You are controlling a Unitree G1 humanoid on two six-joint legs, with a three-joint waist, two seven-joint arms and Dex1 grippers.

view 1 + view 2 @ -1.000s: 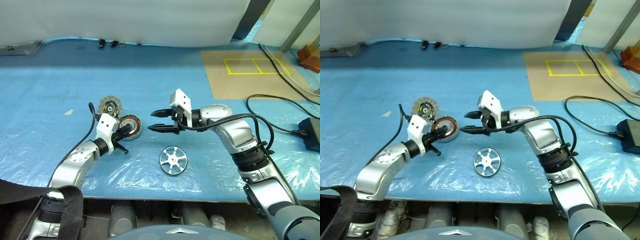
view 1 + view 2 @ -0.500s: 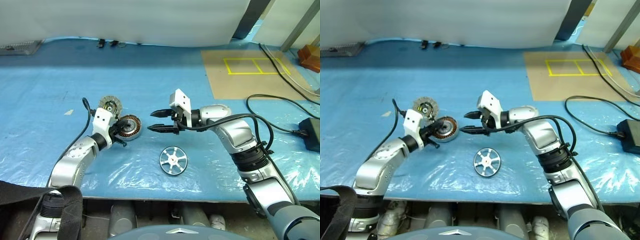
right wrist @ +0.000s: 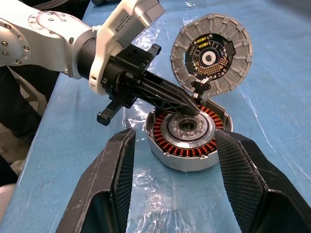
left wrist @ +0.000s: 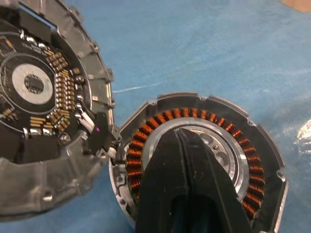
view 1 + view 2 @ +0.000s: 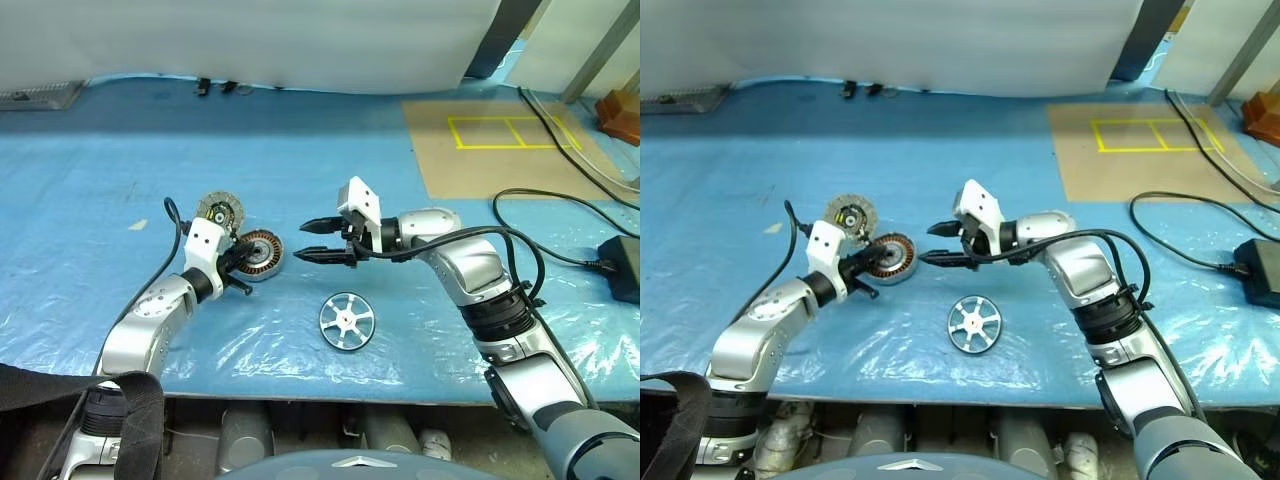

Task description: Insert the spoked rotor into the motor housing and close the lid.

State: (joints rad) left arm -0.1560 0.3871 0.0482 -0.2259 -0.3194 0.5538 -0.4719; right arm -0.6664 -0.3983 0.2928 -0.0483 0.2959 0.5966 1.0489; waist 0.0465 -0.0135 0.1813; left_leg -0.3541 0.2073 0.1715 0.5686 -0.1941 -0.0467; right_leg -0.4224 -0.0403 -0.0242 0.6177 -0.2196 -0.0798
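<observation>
The motor housing, a round can ringed with copper windings, lies open on the blue sheet. Its lid leans back from the far-left edge, circuit side showing. My left gripper is shut on nothing, its tips resting over the housing's middle in the left wrist view. My right gripper hovers open and empty just right of the housing, pointing left at it. In the right wrist view its fingers stand either side of the housing. The spoked rotor lies flat nearer the front edge.
A brown mat with yellow tape covers the back right. Black cables and a power adapter lie at the right edge. Small dark bits sit by the white backdrop. The table's front edge runs just below the rotor.
My left gripper has swung a little away from the front edge, bringing its shut tips over the housing. The right gripper, rotor and lid have kept still.
</observation>
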